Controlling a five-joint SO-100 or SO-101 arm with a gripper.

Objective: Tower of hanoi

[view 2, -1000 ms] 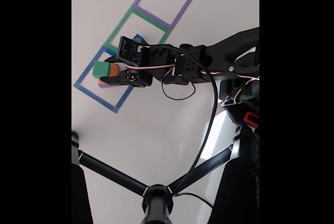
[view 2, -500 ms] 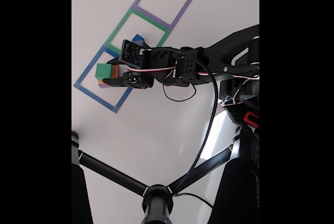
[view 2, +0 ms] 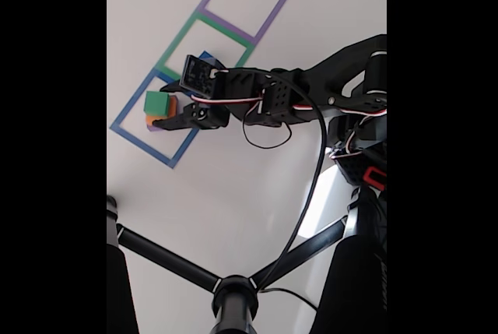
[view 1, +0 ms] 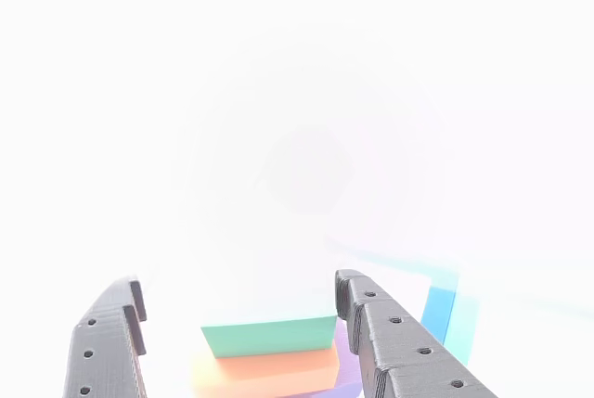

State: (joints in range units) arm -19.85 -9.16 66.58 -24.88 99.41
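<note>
Blue block (view 1: 438, 314) beside open tool (view 1: 237, 310).

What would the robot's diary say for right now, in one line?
stage: at stack | gripper: open, around green block | green block: on orange block | stack: in blue square

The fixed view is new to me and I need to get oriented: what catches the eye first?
A stack of blocks, green block on orange block, sits in the blue taped square, with the open gripper around it. Green and purple squares continue the row.
</note>
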